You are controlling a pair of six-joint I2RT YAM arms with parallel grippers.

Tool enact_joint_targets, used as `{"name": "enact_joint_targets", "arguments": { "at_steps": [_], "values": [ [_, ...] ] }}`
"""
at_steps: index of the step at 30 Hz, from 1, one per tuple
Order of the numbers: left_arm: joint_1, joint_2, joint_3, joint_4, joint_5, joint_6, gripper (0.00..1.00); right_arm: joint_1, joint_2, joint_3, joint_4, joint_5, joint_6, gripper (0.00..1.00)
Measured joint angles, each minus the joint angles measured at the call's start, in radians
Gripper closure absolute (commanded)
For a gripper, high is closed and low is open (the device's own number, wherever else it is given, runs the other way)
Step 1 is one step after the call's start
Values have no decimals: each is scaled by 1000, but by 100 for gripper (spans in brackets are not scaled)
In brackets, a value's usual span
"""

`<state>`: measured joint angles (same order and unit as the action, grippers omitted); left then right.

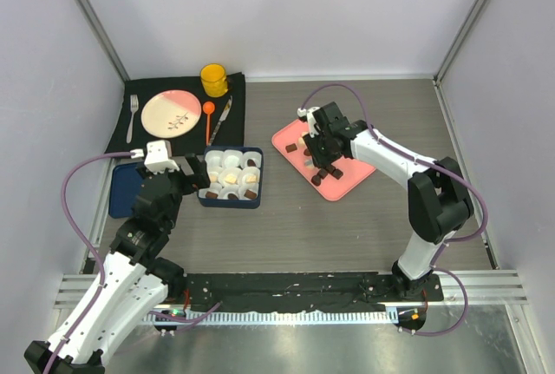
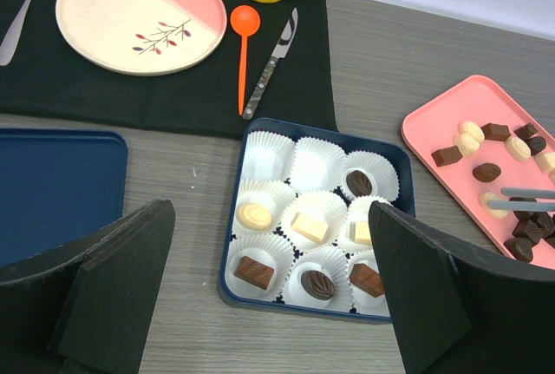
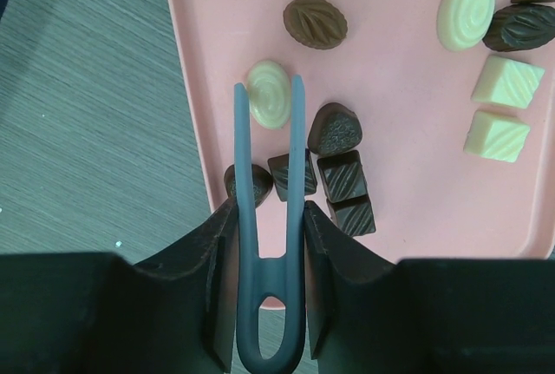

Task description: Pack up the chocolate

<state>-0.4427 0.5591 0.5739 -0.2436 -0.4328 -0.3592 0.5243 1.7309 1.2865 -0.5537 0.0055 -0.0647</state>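
The chocolate is small dark brown and cream pieces. Several lie loose on the pink tray (image 1: 351,179), which also shows in the right wrist view (image 3: 408,88). Others sit in white paper cups in the blue box (image 2: 286,125), seen from above too (image 1: 202,201); the two far-left cups look empty. My left gripper (image 2: 269,226) is open and empty, raised high beside the box's left edge. My right gripper (image 3: 269,218) is shut on blue-grey tongs (image 3: 244,174) over the tray. The tong tips straddle a cream swirl piece (image 3: 270,96); I cannot tell if they touch it.
A black placemat (image 1: 156,144) at the back left holds a pink-and-cream plate (image 1: 171,113), a fork (image 1: 132,116), an orange spoon (image 1: 208,118), a knife (image 1: 221,119) and a yellow mug (image 1: 214,80). A dark blue lid (image 2: 52,183) lies left of the box.
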Motion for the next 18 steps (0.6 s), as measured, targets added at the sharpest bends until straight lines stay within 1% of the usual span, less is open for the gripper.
{"name": "enact_joint_targets", "arguments": {
  "at_steps": [15, 18],
  "values": [
    [0, 0, 0, 0, 0, 0, 0, 0, 15, 0, -3, -15, 6, 66],
    [0, 0, 0, 0, 0, 0, 0, 0, 17, 0, -7, -16, 7, 67]
  ]
}}
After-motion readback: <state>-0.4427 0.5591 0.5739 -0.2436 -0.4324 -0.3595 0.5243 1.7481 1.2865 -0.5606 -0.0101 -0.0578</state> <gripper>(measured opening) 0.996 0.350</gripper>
